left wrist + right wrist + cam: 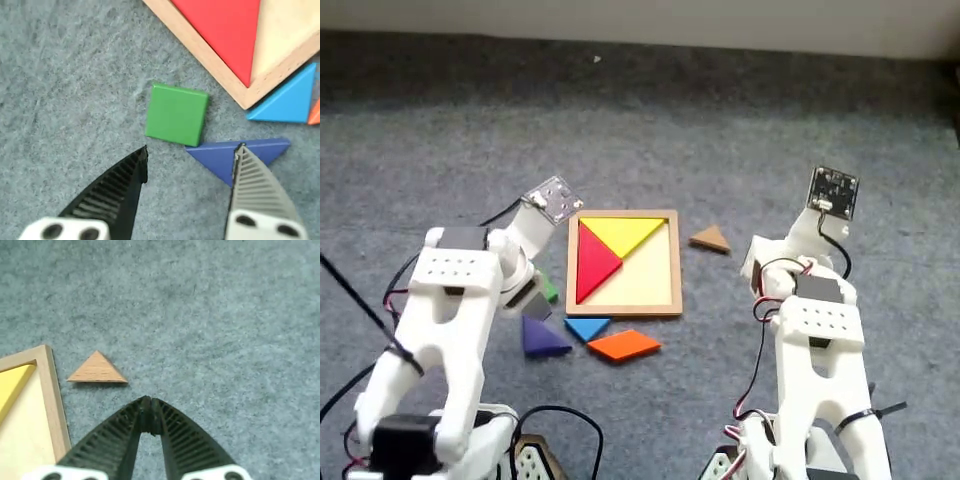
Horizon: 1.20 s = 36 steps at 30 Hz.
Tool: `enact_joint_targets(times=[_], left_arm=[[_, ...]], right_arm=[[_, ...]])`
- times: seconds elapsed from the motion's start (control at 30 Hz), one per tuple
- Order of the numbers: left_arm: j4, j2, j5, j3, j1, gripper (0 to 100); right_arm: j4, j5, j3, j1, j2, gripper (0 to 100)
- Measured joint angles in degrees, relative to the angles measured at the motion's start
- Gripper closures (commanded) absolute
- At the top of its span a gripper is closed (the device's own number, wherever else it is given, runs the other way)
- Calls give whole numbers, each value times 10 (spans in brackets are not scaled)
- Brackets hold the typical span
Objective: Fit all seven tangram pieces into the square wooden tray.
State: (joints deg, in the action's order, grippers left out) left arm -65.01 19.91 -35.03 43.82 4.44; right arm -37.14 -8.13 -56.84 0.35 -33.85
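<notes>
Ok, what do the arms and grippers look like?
The left arm and right arm are white with black motors and black cables, plus red on the right. The left gripper has one black ribbed finger and one pale grey; the right gripper's are both black.

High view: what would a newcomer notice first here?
The square wooden tray sits between the arms, holding a red triangle and a yellow triangle, the rest bare. A blue triangle, orange parallelogram and purple triangle lie loose by its near edge, a brown triangle on the right arm's side. The left gripper hangs open by the green square; the right gripper is shut.
</notes>
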Motion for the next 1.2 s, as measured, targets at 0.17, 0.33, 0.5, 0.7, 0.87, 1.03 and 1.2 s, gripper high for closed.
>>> enact_joint_targets(times=[0.17, 0.33, 0.5, 0.7, 0.87, 1.03, 1.2], left_arm=[[9, -123, -32, -65, 0, 723], [11, -234, -43, -131, 0, 725], [10, -308, -47, -172, 0, 819], [8, -315, -47, -177, -4, 896], [-27, -316, -47, -193, -7, 924], [-106, -269, -35, -221, -19, 919], [-126, -180, 22, -222, -63, 919]], right_arm=[[0, 0, 0, 0, 0, 985], [0, 0, 0, 0, 0, 985], [0, 0, 0, 0, 0, 985], [0, 0, 0, 0, 0, 985], [0, 0, 0, 0, 0, 985], [0, 0, 0, 0, 0, 985], [0, 0, 0, 21, 0, 985]])
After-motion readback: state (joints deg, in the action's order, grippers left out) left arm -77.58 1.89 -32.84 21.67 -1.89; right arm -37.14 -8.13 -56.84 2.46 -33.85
